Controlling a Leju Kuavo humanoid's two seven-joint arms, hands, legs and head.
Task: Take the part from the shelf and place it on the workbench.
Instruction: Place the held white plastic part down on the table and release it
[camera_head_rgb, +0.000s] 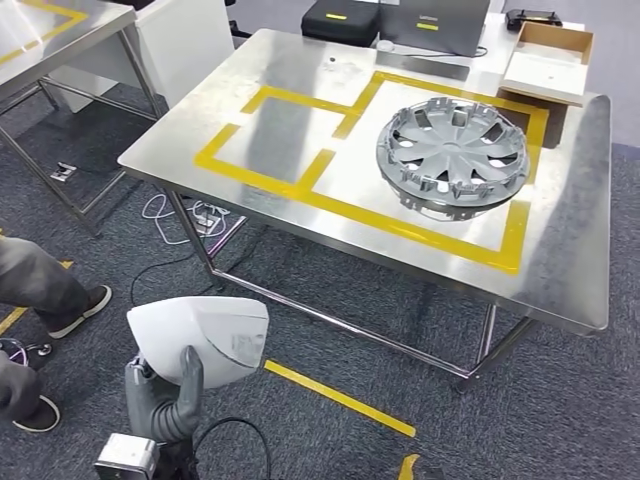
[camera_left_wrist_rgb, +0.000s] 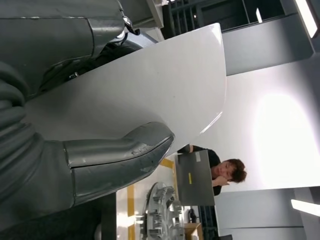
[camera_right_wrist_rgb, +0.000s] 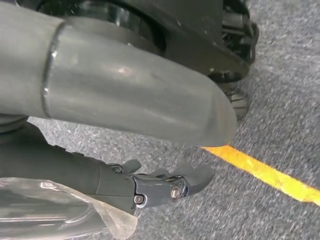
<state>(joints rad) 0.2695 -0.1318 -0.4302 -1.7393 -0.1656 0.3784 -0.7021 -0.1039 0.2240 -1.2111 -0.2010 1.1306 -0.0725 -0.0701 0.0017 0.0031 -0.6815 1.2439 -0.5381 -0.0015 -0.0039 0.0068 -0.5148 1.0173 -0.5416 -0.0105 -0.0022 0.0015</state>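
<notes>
Gripped low in the left hand (camera_head_rgb: 167, 400), thumb over its edge, the white part (camera_head_rgb: 204, 338) rides toward the workbench (camera_head_rgb: 573, 270); right hand (camera_right_wrist_rgb: 166, 186) hangs spread, empty.

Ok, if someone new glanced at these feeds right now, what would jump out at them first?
Probably the grey wheel cover lying inside the yellow-taped rectangle on the steel workbench, toward its right side. Next, the white curved part low in the head view, held by the left hand above the carpet, short of the bench. In the left wrist view a person sits behind a laptop beyond the bench.
</notes>
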